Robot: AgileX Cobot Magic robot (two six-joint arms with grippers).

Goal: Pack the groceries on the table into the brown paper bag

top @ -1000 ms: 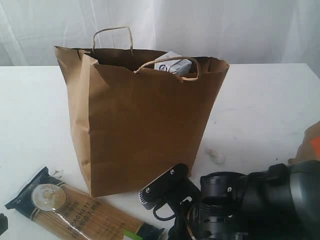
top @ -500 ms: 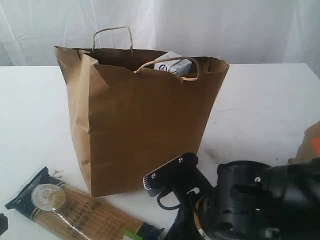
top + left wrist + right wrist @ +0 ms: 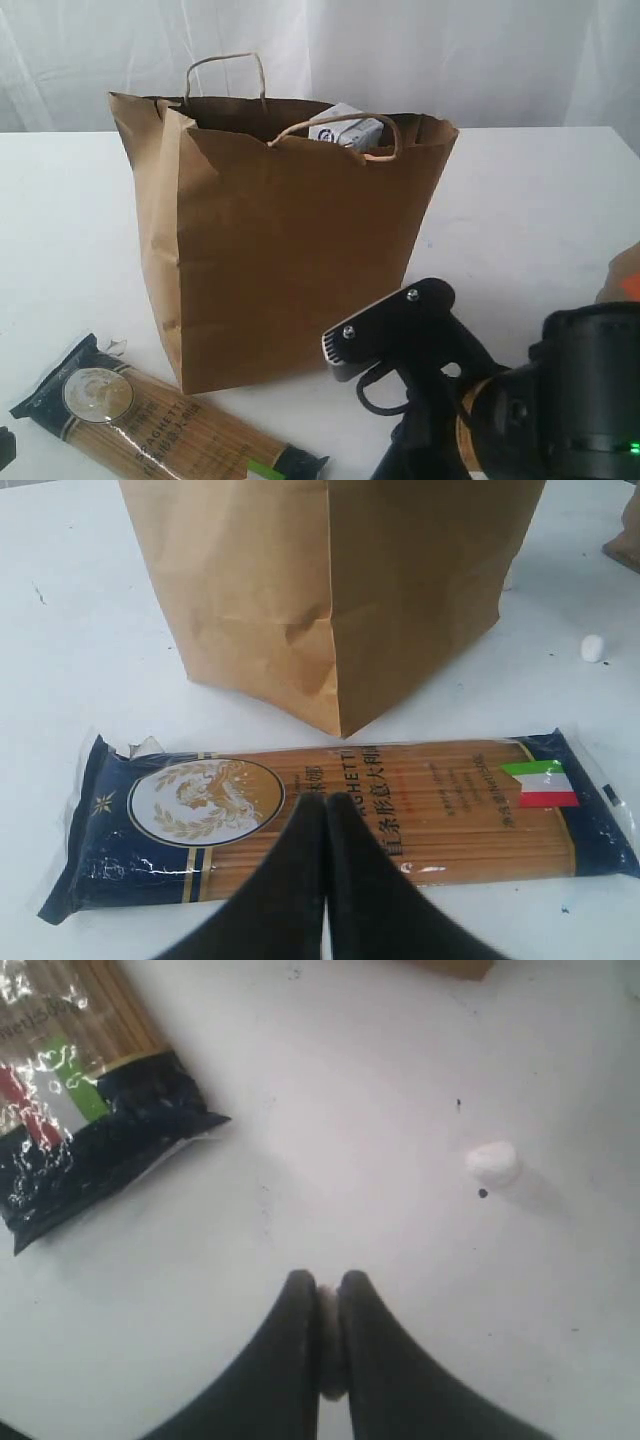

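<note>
The brown paper bag (image 3: 290, 250) stands upright on the white table (image 3: 520, 200), and a small white-blue carton (image 3: 345, 128) shows at its open top. The spaghetti pack (image 3: 150, 420) with dark ends lies flat in front of the bag. In the left wrist view my left gripper (image 3: 326, 802) is shut and empty, just above the middle of the spaghetti pack (image 3: 400, 810). My right gripper (image 3: 326, 1285) hangs over bare table, shut on a small white lump between its fingertips. In the exterior view the right arm (image 3: 500, 400) fills the lower right and its fingertips are hidden.
The brown pouch with an orange label (image 3: 625, 275) sits at the right edge of the table. A second small white lump (image 3: 492, 1163) lies loose on the table near the right gripper. White curtains hang behind the table.
The right gripper has closed on the small white lump. In the exterior view the right arm has shifted to the right and risen a little. Bag, spaghetti and left gripper are unmoved.
</note>
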